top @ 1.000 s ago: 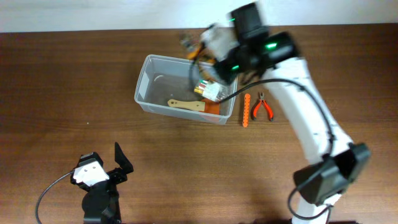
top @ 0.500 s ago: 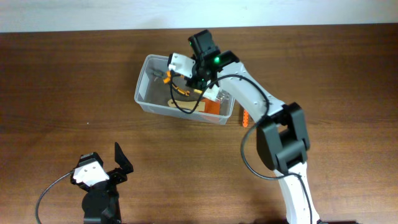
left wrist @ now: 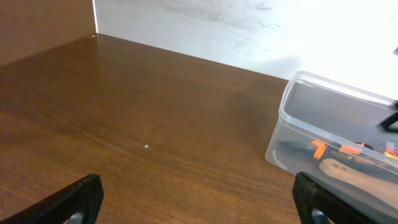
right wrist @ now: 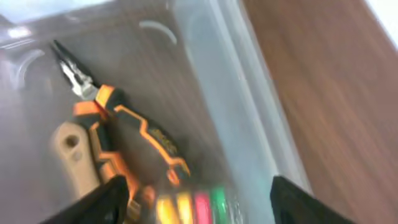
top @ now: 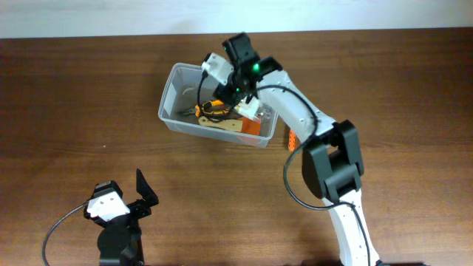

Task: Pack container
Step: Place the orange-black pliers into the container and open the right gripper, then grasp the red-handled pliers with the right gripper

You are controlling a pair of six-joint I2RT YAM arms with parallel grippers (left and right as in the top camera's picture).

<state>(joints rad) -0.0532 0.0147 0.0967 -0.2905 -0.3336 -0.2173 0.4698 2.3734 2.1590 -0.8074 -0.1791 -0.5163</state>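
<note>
The container [top: 167,111], a clear plastic bin, stands at the table's back middle. Orange-and-black pliers [top: 201,109] lie loose on its floor beside a wooden-handled tool [top: 224,124] and a small clear box of coloured bits [top: 249,109]. My right gripper [top: 224,83] hovers over the bin, open, holding nothing. In the right wrist view the pliers [right wrist: 127,134] and the wooden handle [right wrist: 71,152] lie below the spread right gripper [right wrist: 199,202], inside the container wall [right wrist: 233,99]. My left gripper [top: 124,198] rests open near the front left; in its own view, the left gripper [left wrist: 196,205] faces bare table, with the container [left wrist: 292,93] off to the right.
An orange tool [top: 292,139] lies on the table just right of the bin, partly under my right arm. An orange flat piece [top: 253,130] sits in the bin's near right corner. The table's back edge meets a white wall [left wrist: 249,25].
My right gripper swung left over the bin with the orange-and-black pliers, then opened. The pliers now lie on the bin floor. The left arm has not moved.
</note>
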